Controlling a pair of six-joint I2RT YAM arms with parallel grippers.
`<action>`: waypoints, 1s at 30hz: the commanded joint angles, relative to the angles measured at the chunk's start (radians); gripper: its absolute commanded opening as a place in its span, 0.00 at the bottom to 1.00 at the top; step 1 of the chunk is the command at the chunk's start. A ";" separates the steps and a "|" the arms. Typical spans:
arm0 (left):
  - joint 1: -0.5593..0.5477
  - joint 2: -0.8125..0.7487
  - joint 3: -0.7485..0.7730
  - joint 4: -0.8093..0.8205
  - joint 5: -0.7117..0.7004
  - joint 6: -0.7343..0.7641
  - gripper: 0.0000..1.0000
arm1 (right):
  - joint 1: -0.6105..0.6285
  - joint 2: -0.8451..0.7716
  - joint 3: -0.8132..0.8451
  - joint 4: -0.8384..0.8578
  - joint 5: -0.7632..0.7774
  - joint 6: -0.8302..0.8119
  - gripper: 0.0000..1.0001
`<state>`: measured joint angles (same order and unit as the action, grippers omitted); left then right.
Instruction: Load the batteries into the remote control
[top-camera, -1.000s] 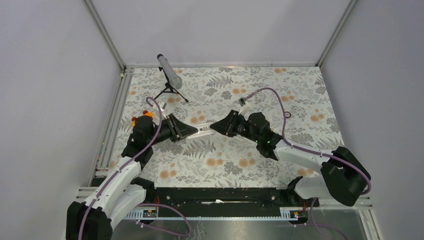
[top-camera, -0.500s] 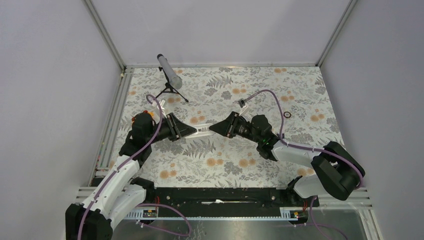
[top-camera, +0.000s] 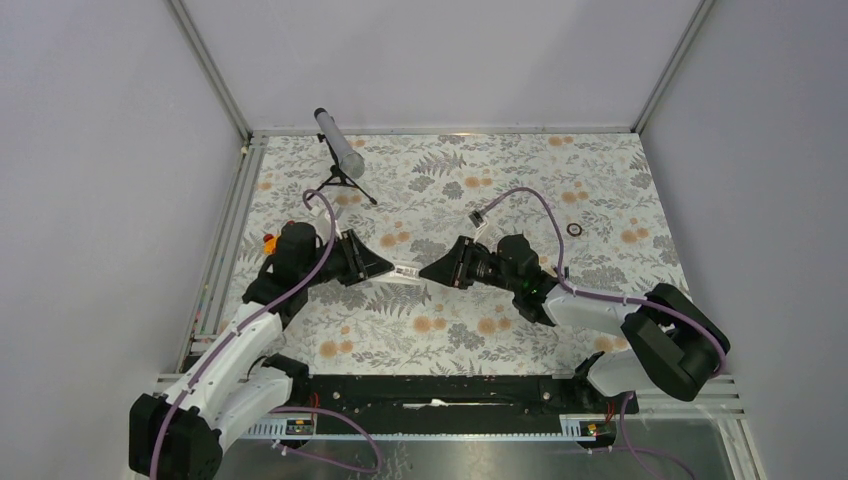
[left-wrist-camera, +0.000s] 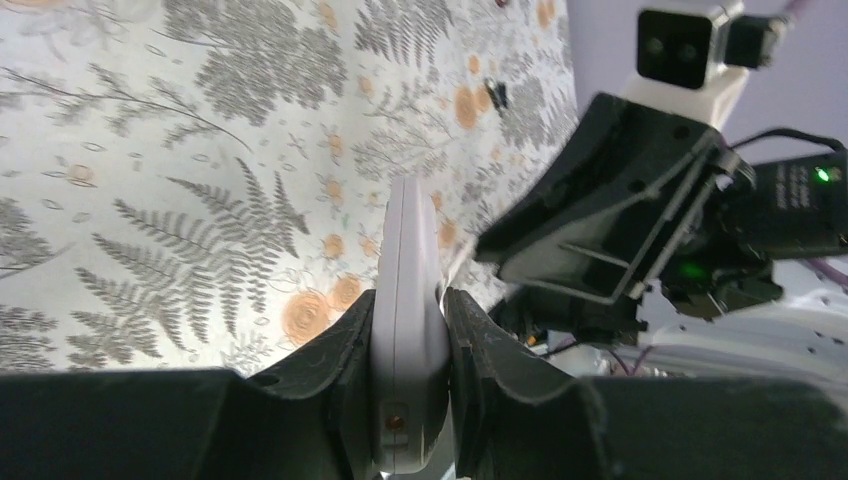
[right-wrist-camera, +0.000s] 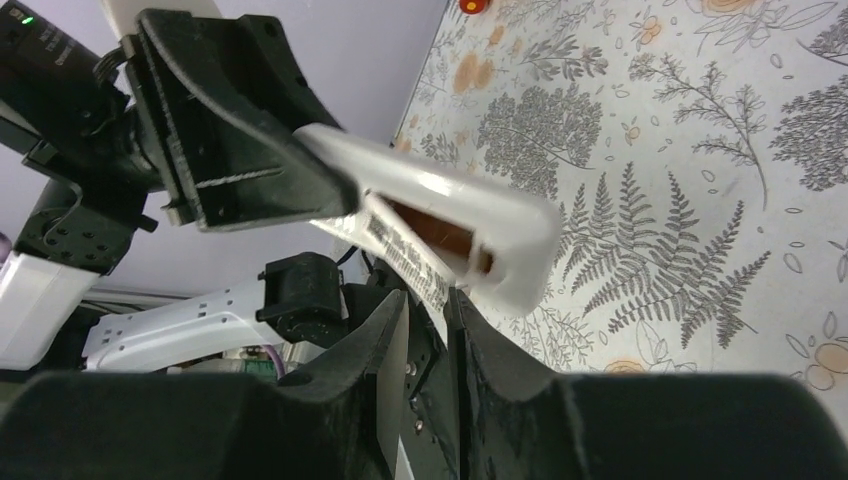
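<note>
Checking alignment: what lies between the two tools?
The remote control, held by the left tool, free end pointing at the right tool; top view shows it.

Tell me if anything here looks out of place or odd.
The remote control, clamped edge-on in the left gripper, has its battery slot uncovered and seemingly empty in the right wrist view. A small black ring lies alone on the far right of the table. Nothing looks spilled or broken.

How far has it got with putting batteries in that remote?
Not done, it seems: the remote control is held up with its battery slot open. In hand: the left gripper clamps it while the right gripper is at its other end. Left: no batteries visible inside, so loading both.
</note>
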<state>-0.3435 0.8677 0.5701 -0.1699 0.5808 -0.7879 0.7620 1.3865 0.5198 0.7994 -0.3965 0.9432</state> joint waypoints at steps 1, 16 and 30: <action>-0.019 0.026 0.009 0.065 -0.061 0.012 0.00 | 0.044 -0.034 0.031 0.238 -0.162 0.064 0.28; -0.021 0.071 0.040 -0.067 -0.313 0.105 0.00 | -0.011 -0.072 0.081 -0.452 0.220 -0.140 0.31; -0.020 0.034 0.044 -0.137 -0.463 0.098 0.00 | -0.120 -0.089 0.170 -0.695 0.467 -0.238 0.69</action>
<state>-0.3645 0.9386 0.5705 -0.3477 0.1722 -0.6815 0.6502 1.2461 0.6075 0.1360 -0.0174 0.7654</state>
